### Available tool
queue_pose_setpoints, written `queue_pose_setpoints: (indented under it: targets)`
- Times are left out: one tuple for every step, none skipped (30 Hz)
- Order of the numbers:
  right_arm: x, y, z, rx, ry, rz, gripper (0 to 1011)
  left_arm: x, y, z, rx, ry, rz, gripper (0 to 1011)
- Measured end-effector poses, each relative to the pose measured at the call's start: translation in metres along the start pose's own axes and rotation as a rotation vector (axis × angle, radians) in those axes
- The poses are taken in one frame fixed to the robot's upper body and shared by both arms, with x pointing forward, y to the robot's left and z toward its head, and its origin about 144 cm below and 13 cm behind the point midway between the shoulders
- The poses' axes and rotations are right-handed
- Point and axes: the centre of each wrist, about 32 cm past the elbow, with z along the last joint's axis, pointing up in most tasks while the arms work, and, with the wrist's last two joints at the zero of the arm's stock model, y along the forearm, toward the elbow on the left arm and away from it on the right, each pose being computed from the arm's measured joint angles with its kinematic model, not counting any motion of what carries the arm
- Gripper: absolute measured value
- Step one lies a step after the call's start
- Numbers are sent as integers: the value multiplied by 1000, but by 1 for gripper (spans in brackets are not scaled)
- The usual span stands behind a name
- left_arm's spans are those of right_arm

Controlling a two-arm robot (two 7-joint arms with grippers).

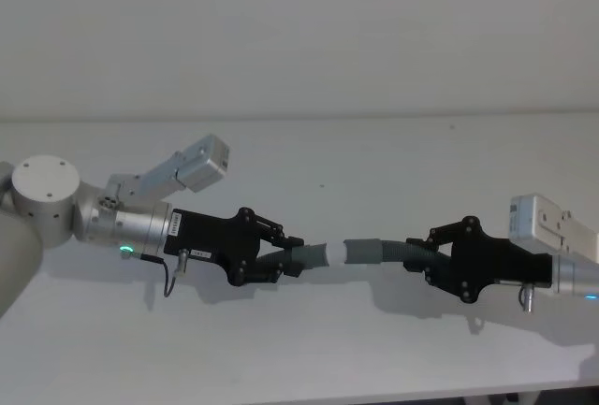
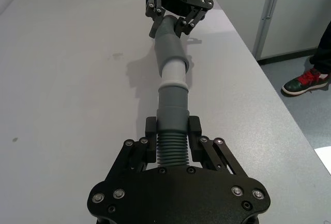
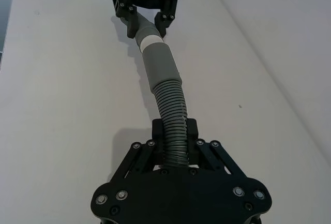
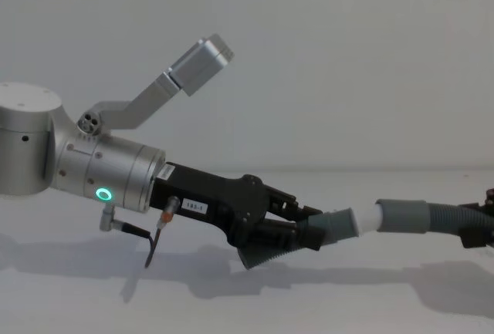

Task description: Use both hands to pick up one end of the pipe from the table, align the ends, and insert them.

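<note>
Reaching inward above the table (image 1: pixel 309 349), left gripper (image 1: pixel 292 257) clamps the white-tipped pipe piece (image 1: pixel 316 255), right gripper (image 1: pixel 418 259) clamps the wide-cuffed piece (image 1: pixel 374 250), ends meeting.

From my station this looks like a robotics lab or test room, though little of it shows. I see a bare white table (image 1: pixel 374 349) against a plain pale wall (image 1: pixel 299 31). Beyond the table edge lies grey floor (image 2: pixel 305 110) and a person's red sneaker (image 2: pixel 304 80).

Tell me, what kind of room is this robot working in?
Probably a lab or test room: a plain white table against a bare pale wall, with a grey floor beside it. The left gripper and right gripper each hold a hose piece.
</note>
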Motion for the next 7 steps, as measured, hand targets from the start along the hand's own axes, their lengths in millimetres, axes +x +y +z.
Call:
queue_pose_setpoints:
  targets:
    - [0,0,0,0,0,0,223,0,0,0,0,0,0,325]
    - [0,0,0,0,0,0,223,0,0,0,0,0,0,325]
    - [0,0,0,0,0,0,223,0,0,0,0,0,1,325]
    - [0,0,0,0,0,0,223,0,0,0,1,0,1,325]
    - [0,0,0,0,0,0,223,0,0,0,1,0,1,325]
    - [0,0,0,0,0,0,223,0,0,0,1,0,1,325]
    - [0,0,0,0,0,0,223,0,0,0,1,0,2,325]
